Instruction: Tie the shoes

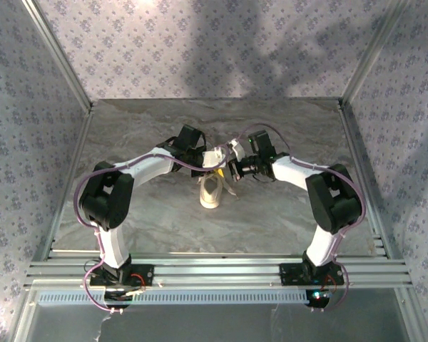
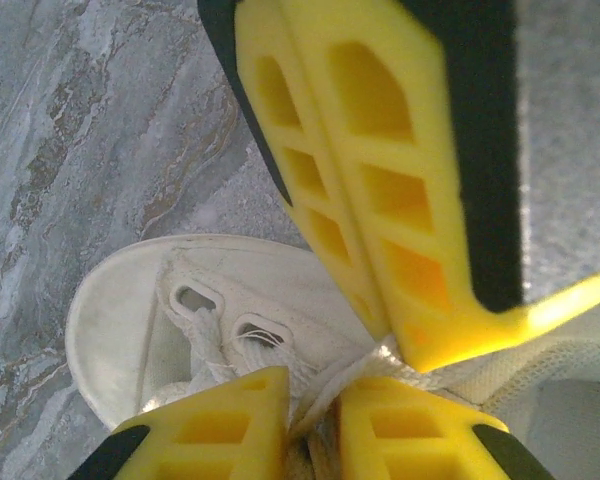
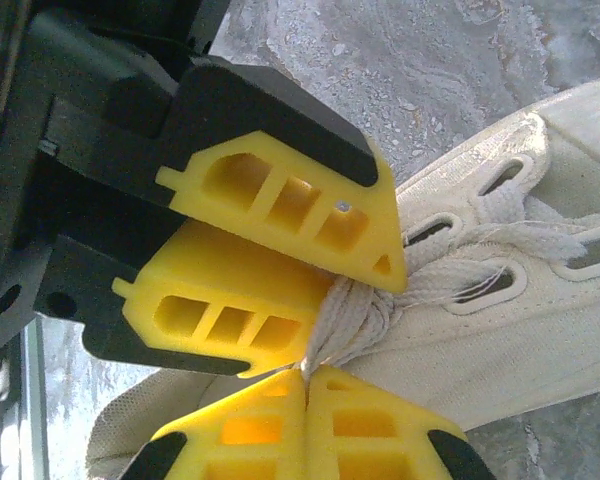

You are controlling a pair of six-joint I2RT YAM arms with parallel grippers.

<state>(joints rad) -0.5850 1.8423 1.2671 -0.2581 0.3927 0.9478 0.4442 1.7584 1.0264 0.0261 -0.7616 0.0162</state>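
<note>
The shoe (image 2: 110, 320) lies on a grey marbled table (image 2: 70, 120), which is bare beyond the shoe's rounded toe. White laces (image 2: 215, 345) run through the eyelets along the shoe's top. Over the shoe's lacing, the left gripper (image 2: 315, 405) has its two yellow fingers (image 2: 220, 425) nearly together, pinching a strand of the laces in the narrow gap between them. The right gripper (image 2: 395, 335) reaches in from the right side of the shoe. Its yellow fingers are pressed flat together, with their tip on the bunched laces at the shoe's middle, just beside the left gripper. The shoe's heel end is blurred.
</note>
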